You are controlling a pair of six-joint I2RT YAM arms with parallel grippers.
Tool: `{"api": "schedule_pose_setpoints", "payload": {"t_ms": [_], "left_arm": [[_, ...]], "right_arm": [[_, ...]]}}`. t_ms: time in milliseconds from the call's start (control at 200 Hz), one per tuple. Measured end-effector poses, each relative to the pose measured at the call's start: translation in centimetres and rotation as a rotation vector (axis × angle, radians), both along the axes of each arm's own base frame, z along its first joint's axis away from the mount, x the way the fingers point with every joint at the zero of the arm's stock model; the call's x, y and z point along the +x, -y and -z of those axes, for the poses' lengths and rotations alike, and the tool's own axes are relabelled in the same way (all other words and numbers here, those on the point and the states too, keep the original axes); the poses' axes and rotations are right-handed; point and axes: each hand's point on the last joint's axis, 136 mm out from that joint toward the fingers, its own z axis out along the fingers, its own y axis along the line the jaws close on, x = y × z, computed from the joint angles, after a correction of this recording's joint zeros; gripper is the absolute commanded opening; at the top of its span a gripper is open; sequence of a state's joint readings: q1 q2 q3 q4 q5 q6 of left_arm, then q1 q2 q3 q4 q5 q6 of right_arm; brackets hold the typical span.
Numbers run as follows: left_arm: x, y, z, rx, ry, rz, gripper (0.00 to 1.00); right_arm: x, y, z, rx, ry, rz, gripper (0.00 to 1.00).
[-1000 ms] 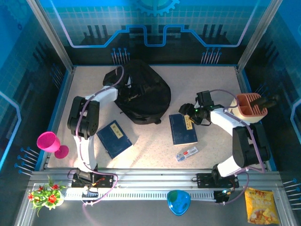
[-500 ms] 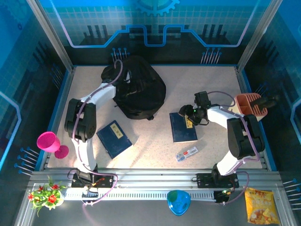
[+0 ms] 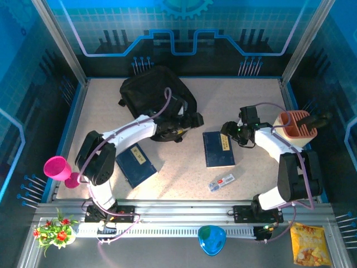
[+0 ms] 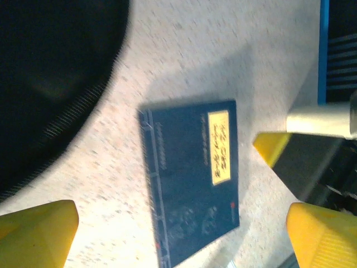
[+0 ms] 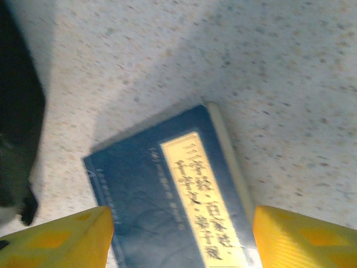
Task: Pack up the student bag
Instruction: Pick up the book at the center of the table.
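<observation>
Book label (image 5: pixel 203 201) legible from right wrist

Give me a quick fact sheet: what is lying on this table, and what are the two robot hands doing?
Bag: large black fabric backpack, back of the speckled table, left of centre
Left book: dark blue rectangular book, flat, by the left arm
Right book: dark blue rectangular book with yellow label, flat, mid-table
Small item: white oblong object near the front; too small to identify
Left gripper: open, empty, beside the backpack
Right gripper: open, empty, over the right book
Packing: both books outside the backpack
</observation>
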State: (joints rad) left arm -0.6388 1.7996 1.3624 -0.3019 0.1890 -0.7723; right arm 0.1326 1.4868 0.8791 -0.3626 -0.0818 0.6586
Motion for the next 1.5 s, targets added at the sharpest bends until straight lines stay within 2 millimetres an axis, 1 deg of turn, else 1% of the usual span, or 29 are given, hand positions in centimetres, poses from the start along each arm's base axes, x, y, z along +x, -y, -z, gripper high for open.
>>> {"api": "schedule_pose_setpoints", "payload": {"t_ms": [80, 145, 205, 345, 425, 485, 660, 830, 910, 1066, 1121, 1251, 1346, 1406, 1501], "left_arm": [[-1.3, 1.9, 0.7, -0.010, -0.022, 0.030, 0.92], [-2.1, 3.1, 2.0, -0.011, -0.053, 0.051, 0.89], [-2.7, 3.9, 3.4, -0.003, -0.088, 0.059, 0.86], [-3.3, 4.4, 7.0, 0.031, -0.163, 0.051, 0.78], [-3.5, 4.4, 8.3, 0.046, -0.196, 0.038, 0.74], [-3.5, 4.4, 9.0, 0.054, -0.213, 0.031, 0.71], [-3.1, 5.1, 9.6, 0.042, -0.239, 0.025, 0.63], [-2.8, 5.9, 9.7, 0.025, -0.253, 0.037, 0.57], [-2.8, 6.2, 10.0, 0.021, -0.261, 0.044, 0.56], [-3.0, 6.3, 11.0, 0.031, -0.290, 0.050, 0.56], [-3.1, 6.3, 11.3, 0.035, -0.298, 0.051, 0.56], [-3.0, 6.8, 11.1, 0.021, -0.306, 0.063, 0.52], [-3.0, 6.9, 11.4, 0.020, -0.317, 0.064, 0.49], [-3.0, 6.8, 11.5, 0.017, -0.327, 0.061, 0.51], [-2.9, 7.0, 11.3, -0.003, -0.340, 0.058, 0.51]], "right_arm": [[-0.7, 0.3, 0.4, -0.026, -0.026, -0.031, 0.65], [-1.2, 0.3, 0.7, -0.038, -0.042, -0.052, 0.63], [-1.5, 0.2, 1.0, -0.043, -0.056, -0.072, 0.61], [-2.2, 0.2, 2.1, -0.052, -0.098, -0.104, 0.54], [-2.5, 0.1, 2.7, -0.053, -0.123, -0.122, 0.50], [-2.8, 0.0, 3.1, -0.052, -0.141, -0.130, 0.48], [-3.3, 0.1, 4.0, -0.056, -0.178, -0.138, 0.45], [-3.6, 0.1, 4.8, -0.058, -0.208, -0.142, 0.43], [-3.7, 0.1, 5.0, -0.055, -0.217, -0.143, 0.43], [-3.7, 0.0, 5.0, -0.055, -0.218, -0.143, 0.42], [-3.7, 0.0, 5.0, -0.053, -0.219, -0.144, 0.40], [-3.8, -0.1, 5.3, -0.047, -0.228, -0.147, 0.37], [-3.9, 0.0, 5.5, -0.046, -0.235, -0.145, 0.36], [-3.9, 0.0, 5.5, -0.046, -0.235, -0.145, 0.35], [-3.9, 0.0, 5.4, -0.040, -0.236, -0.142, 0.34]]}}
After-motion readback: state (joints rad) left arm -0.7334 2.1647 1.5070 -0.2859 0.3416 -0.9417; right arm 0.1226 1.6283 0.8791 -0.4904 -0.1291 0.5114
